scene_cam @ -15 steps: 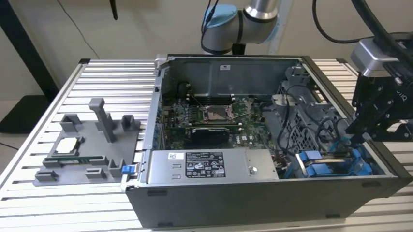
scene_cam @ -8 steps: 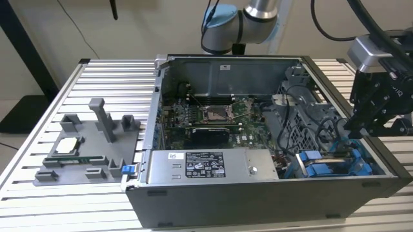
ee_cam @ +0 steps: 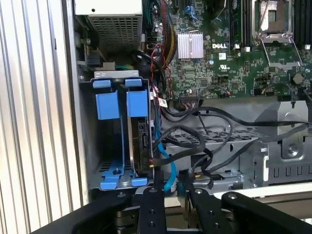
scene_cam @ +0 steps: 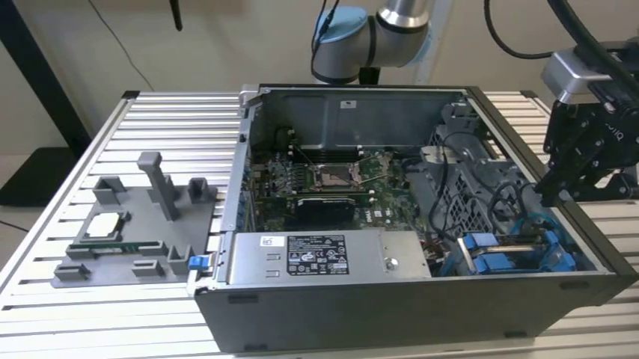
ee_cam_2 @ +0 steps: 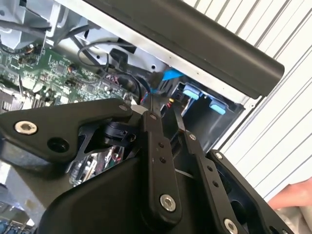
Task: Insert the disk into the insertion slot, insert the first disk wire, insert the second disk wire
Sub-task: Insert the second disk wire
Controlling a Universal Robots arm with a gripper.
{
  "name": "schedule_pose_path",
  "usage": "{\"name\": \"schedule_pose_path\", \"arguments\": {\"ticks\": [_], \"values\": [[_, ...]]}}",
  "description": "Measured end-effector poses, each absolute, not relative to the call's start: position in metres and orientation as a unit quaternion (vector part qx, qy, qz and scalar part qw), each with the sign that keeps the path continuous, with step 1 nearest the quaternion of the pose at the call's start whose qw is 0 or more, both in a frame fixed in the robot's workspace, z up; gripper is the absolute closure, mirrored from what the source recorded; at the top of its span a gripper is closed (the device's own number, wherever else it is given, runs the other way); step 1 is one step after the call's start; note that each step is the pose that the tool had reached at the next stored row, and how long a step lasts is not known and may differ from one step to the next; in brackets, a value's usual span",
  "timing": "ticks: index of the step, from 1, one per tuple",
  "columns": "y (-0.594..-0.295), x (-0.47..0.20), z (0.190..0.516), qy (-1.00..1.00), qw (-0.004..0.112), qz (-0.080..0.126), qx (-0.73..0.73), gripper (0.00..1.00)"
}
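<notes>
The insertion slot (scene_cam: 509,254) is the grey bay with blue rails in the case corner at the exterior view's right. In the first wrist view the slot (ee_cam: 111,105) shows two blue tabs. The disk (ee_cam: 141,146) stands on edge inside it, its dark end facing out. A blue wire (ee_cam: 163,156) runs from the disk's end down between my fingers. My gripper (ee_cam: 169,178) hangs just over the case wall beside the bay (scene_cam: 551,196), its jaws narrow and shut on that wire. The second wrist view shows the gripper (ee_cam_2: 163,102) with the wire (ee_cam_2: 170,75) beyond its tips.
The grey power-supply box (scene_cam: 330,254) lies along the case front. The green motherboard (scene_cam: 319,179) fills the case floor. Loose black cables (ee_cam: 219,136) loop beside the bay. A grey fixture (scene_cam: 130,224) with parts sits on the slatted table (scene_cam: 170,120). A hand (ee_cam_2: 292,195) shows beside the case.
</notes>
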State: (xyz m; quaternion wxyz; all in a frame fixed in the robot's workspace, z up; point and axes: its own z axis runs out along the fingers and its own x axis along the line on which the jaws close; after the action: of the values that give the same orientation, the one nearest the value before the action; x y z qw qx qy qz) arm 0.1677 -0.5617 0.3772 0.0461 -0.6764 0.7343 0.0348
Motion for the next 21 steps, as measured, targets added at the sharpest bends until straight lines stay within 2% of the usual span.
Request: {"name": "schedule_pose_path", "arguments": {"ticks": [9, 21], "values": [[-0.552, 0.186, 0.376, 0.734, 0.044, 0.034, -0.676, 0.00], [-0.551, 0.195, 0.373, 0.736, 0.018, 0.038, -0.676, 0.00]]}}
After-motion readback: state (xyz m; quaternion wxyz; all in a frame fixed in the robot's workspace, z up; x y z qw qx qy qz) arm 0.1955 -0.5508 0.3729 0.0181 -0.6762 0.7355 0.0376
